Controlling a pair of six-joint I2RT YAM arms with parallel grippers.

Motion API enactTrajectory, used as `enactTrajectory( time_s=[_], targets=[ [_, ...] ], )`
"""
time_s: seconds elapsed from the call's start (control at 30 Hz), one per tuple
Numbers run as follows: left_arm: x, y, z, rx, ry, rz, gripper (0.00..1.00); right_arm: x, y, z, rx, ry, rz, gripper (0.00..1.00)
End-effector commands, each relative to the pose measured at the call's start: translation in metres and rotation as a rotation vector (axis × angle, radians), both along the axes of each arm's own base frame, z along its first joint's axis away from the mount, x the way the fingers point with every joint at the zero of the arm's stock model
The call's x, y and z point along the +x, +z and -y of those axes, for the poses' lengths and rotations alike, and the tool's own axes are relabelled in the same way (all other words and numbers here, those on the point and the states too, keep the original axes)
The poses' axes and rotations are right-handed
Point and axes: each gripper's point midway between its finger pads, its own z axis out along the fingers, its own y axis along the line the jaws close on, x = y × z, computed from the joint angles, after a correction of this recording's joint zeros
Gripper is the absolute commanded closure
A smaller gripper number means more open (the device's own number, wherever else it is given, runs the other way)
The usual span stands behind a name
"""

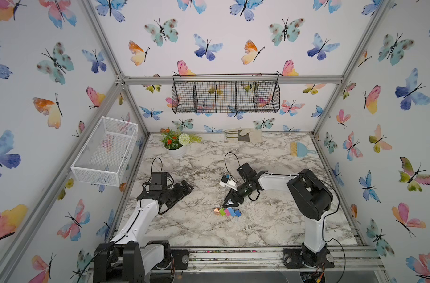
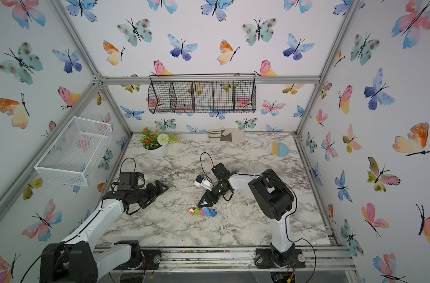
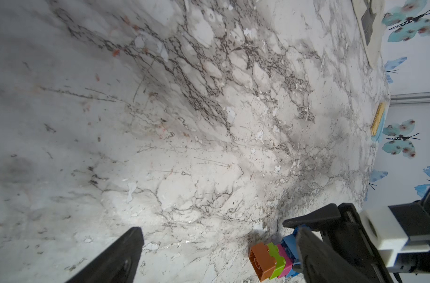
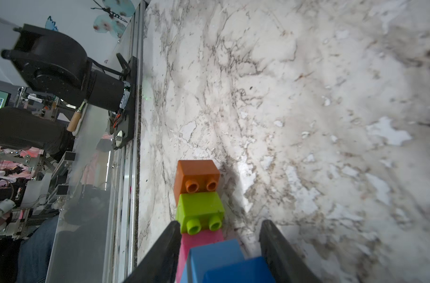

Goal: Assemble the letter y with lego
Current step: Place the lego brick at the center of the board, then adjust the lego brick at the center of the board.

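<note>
The letter y (image 1: pixel 227 212) (image 2: pixel 203 212) lies flat on the marble table (image 1: pixel 209 232): an orange brick (image 4: pixel 196 174), a lime green brick (image 4: pixel 199 205) and a pink brick (image 4: pixel 201 236) in a row, then blue bricks (image 4: pixel 214 254). My right gripper (image 1: pixel 229 203) (image 4: pixel 220 222) is open and straddles the pink and blue end. One finger lies close along the bricks, and the other lies close to the dark blue brick at the end, with bare table beside its tip. The left wrist view shows the same bricks (image 3: pixel 270 261) under the right gripper's fingers (image 3: pixel 311 218). My left gripper (image 1: pixel 188 187) (image 2: pixel 163 187) rests open to the left, holding nothing.
A potted plant (image 1: pixel 176 147), folded gloves (image 1: pixel 243 134) and a blue brush (image 1: pixel 299 149) sit along the back edge. A white mesh basket (image 1: pixel 106 152) hangs on the left wall and a black wire basket (image 1: pixel 226 96) on the back wall. A metal rail (image 1: pixel 233 254) borders the front.
</note>
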Motion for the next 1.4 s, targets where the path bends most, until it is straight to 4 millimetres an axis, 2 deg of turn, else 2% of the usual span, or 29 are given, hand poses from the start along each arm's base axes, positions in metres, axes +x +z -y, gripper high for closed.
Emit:
enactTrajectory(
  time_s=[0.0, 0.13, 0.17, 0.23, 0.3, 0.4, 0.47, 0.6, 0.7, 0.8, 0.87, 1.03, 1.37],
  targets=[
    [0.004, 0.01, 0.005, -0.01, -0.024, 0.03, 0.02, 0.022, -0.002, -0.001, -0.032, -0.066, 0.024, 0.42],
    [0.004, 0.011, 0.004, -0.01, -0.023, 0.031, 0.02, 0.043, -0.007, 0.004, -0.104, -0.136, 0.047, 0.39],
    [0.004, 0.011, 0.004, -0.01, -0.023, 0.032, 0.02, 0.047, -0.003, 0.005, -0.101, -0.148, 0.063, 0.38],
    [0.004, 0.011, 0.005, -0.009, -0.025, 0.031, 0.02, 0.055, 0.013, 0.006, -0.09, -0.206, 0.11, 0.36],
    [0.003, 0.011, 0.004, -0.006, -0.024, 0.03, 0.02, 0.058, 0.041, 0.011, -0.047, -0.278, 0.171, 0.35],
    [0.001, 0.009, 0.004, -0.003, -0.023, 0.029, 0.01, 0.036, 0.067, 0.025, -0.029, -0.299, 0.213, 0.35],
    [0.001, 0.009, 0.003, -0.001, -0.02, 0.03, 0.02, 0.015, 0.068, 0.037, -0.098, -0.289, 0.241, 0.35],
    [0.003, 0.012, 0.004, -0.005, -0.018, 0.041, 0.02, -0.03, 0.055, 0.053, -0.25, -0.25, 0.269, 0.34],
    [0.005, 0.014, 0.004, 0.0, -0.017, 0.045, 0.02, -0.046, 0.037, 0.067, -0.376, -0.256, 0.302, 0.34],
    [0.005, 0.013, 0.004, 0.003, -0.019, 0.041, 0.02, -0.048, 0.031, 0.068, -0.445, -0.271, 0.366, 0.34],
    [0.005, 0.012, 0.004, 0.003, -0.02, 0.036, 0.02, -0.041, 0.029, 0.067, -0.493, -0.302, 0.396, 0.33],
    [0.003, 0.013, 0.005, 0.007, -0.023, 0.036, 0.02, -0.036, 0.025, 0.06, -0.528, -0.324, 0.368, 0.31],
    [0.005, 0.008, 0.007, 0.002, -0.026, 0.024, 0.02, -0.04, -0.001, 0.056, -0.602, -0.289, 0.328, 0.31]
  ],
)
